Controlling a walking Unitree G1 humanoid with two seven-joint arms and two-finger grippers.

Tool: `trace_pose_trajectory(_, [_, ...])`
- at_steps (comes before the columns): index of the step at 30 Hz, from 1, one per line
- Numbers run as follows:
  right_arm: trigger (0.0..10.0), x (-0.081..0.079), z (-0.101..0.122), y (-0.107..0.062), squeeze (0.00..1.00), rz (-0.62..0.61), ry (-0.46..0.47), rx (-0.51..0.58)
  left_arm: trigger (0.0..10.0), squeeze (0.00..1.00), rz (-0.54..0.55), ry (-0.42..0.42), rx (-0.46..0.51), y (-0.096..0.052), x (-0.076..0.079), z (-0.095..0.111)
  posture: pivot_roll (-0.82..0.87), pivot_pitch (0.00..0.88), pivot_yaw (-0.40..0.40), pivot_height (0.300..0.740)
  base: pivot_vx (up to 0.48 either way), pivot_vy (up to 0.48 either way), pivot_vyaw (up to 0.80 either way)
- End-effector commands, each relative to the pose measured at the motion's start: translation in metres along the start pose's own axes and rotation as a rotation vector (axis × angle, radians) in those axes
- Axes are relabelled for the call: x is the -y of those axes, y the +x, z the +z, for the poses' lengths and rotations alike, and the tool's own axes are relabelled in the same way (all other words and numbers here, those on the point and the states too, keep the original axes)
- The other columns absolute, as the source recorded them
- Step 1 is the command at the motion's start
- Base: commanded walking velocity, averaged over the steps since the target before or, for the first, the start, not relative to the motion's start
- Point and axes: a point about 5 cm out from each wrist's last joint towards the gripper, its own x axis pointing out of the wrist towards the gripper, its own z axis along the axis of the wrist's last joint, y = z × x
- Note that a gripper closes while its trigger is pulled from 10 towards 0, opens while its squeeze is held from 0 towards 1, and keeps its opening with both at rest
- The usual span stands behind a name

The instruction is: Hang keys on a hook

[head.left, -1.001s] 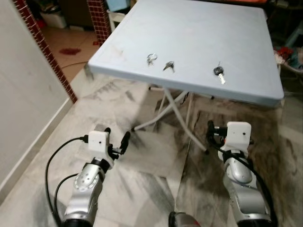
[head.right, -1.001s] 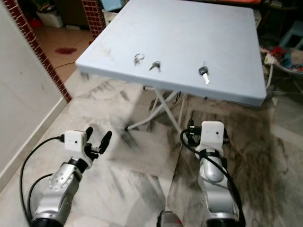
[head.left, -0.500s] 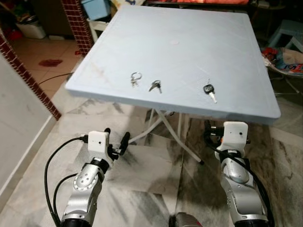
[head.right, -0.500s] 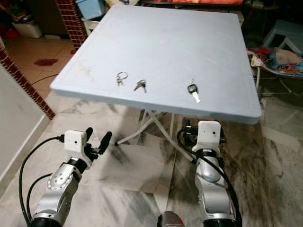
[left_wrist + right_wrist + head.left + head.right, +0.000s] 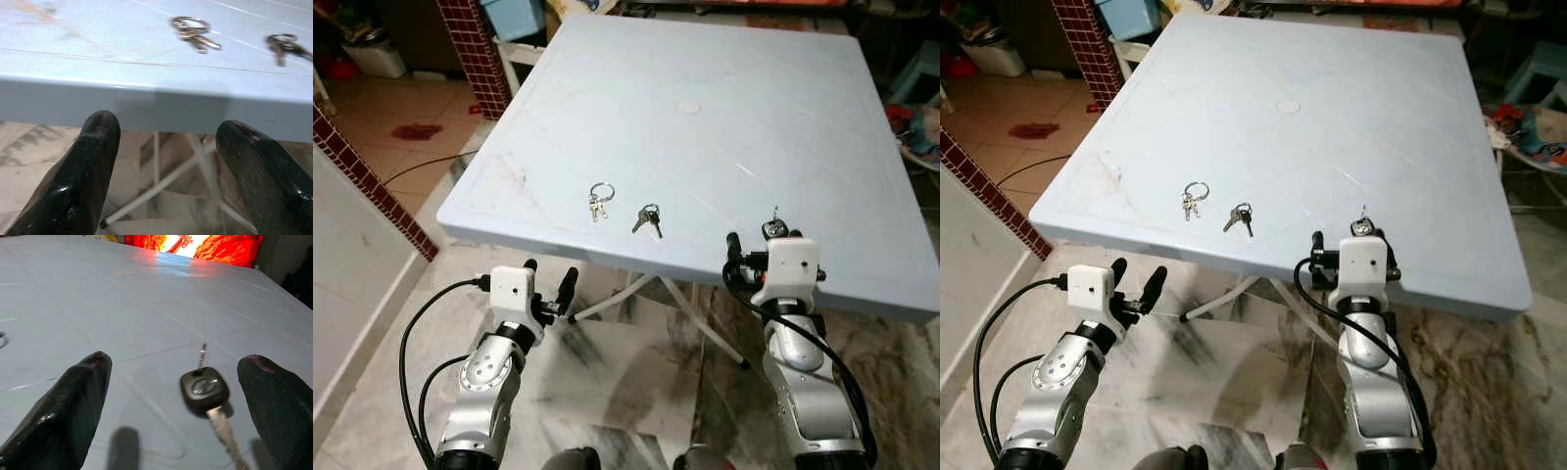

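Presently the right pincer (image 5: pixel 171 396) hangs wide open and empty over the worktop (image 5: pixel 705 108), straddling the black key (image 5: pixel 204 389) for a grasp; left pincer (image 5: pixel 171 166), open, empty, waits below the worktop's edge.

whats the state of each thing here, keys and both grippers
black-head key: flat on the table, between the right gripper's fingers, not gripped
ringed keys: flat on table, untouched
small key bunch: flat on table, untouched
right gripper: open, over the table edge
left gripper: open, below the table edge, holding nothing
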Motion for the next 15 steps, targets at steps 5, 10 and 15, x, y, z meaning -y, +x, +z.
trace_pose_trajectory(5, [10.0,0.004,0.000,0.001,0.00,-0.053,0.031,-0.021,10.0,0.00,-0.023,0.015,0.002,-0.003,0.001,0.004,-0.06,0.180,0.054,0.740,0.000,0.000,0.00])
trace_pose_trajectory(10, [10.0,0.009,-0.001,0.006,0.00,-0.090,0.044,-0.043,10.0,0.00,-0.058,0.017,0.016,-0.003,0.004,0.009,-0.05,0.180,0.066,0.740,0.000,0.000,0.00])
trace_pose_trajectory(15, [10.0,0.018,-0.001,0.015,0.00,-0.149,0.048,-0.048,10.0,0.00,-0.104,0.018,0.030,-0.003,0.008,0.015,-0.04,0.185,0.075,0.740,0.000,0.000,0.00])
